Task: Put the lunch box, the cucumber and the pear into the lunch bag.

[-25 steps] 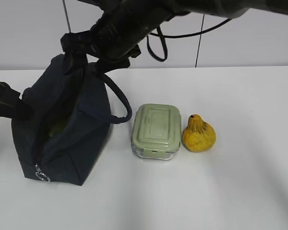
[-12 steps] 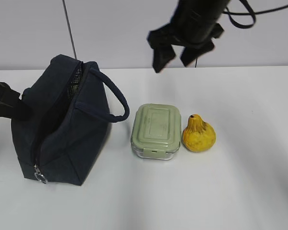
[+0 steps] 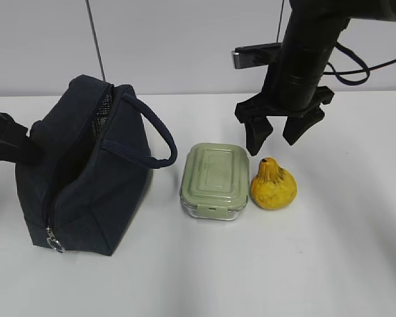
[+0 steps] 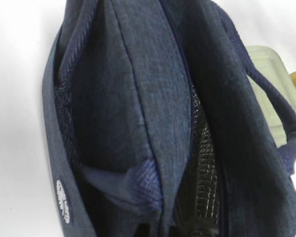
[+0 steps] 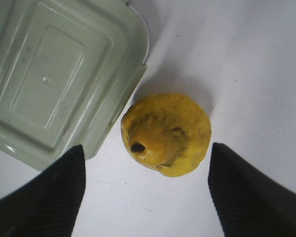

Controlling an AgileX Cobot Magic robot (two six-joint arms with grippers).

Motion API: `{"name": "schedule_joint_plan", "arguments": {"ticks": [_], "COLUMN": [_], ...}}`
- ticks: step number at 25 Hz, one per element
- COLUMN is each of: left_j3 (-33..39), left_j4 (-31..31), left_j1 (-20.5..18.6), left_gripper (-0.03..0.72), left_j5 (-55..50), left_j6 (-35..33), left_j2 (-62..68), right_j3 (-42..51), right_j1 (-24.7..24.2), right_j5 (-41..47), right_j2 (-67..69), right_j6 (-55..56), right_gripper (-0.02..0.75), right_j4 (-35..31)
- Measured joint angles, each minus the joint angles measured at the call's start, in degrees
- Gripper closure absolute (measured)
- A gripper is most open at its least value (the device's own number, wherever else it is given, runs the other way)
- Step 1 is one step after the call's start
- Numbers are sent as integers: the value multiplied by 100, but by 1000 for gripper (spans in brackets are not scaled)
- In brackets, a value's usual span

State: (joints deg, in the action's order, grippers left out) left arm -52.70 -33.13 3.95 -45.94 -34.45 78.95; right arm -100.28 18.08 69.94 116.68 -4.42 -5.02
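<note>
**Pear next — fingers wide above it**

Your right gripper [image 3: 278, 137] hangs just above the pear [image 3: 273, 185], its fingers [image 5: 44, 195] spread wide apart and holding nothing. In the right wrist view the pear sits squarely between the two finger tips, dark tip pointing up at the camera. It stands upright on the white worktop [image 3: 330, 251], just beside the lunch box [image 3: 214, 180] — touching or nearly so; you cannot tell which from these views.

Expect the pear to be light and fairly firm, but rounded and smooth-skinned, so it may roll or squirt out if you pinch it high on the narrow neck. Take it across the widest part of the body, low down, with a gentle close to avoid bruising. Watch the finger nearest the lunch box: the gap there is slim, and it could catch the lid edge.

The lunch box looks rigid with a flat clip lid; judged from here it is the heavier item, best held across its short sides.

The lunch bag [image 3: 86, 172] stands well to the left, soft fabric, its top unzipped and gaping, handle [image 3: 155, 139] looped toward the lunch box. The cucumber is not visible in these views. The left wrist view shows mostly the bag close up, so you cannot tell how the left fingers stand.
</note>
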Motion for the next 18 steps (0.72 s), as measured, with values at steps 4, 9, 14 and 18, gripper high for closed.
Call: {"name": "schedule_joint_plan", "arguments": {"ticks": [4, 9, 14, 18], "left_j3": [0, 0, 0, 0], "left_j4": [0, 0, 0, 0], "left_j1": [-5, -5, -5, -5], "left_gripper": [687, 687, 687, 687], "left_j5": [0, 0, 0, 5], "left_j6": [0, 0, 0, 0], "left_j2": [0, 0, 0, 0], "right_j3": [0, 0, 0, 0], "right_j1": [0, 0, 0, 0], "right_j5": [0, 0, 0, 0], "right_j2": [160, 458, 590, 578], "right_j6": [13, 13, 13, 13], "right_gripper": [148, 149, 318, 513], "right_j4": [37, 47, 82, 182]}}
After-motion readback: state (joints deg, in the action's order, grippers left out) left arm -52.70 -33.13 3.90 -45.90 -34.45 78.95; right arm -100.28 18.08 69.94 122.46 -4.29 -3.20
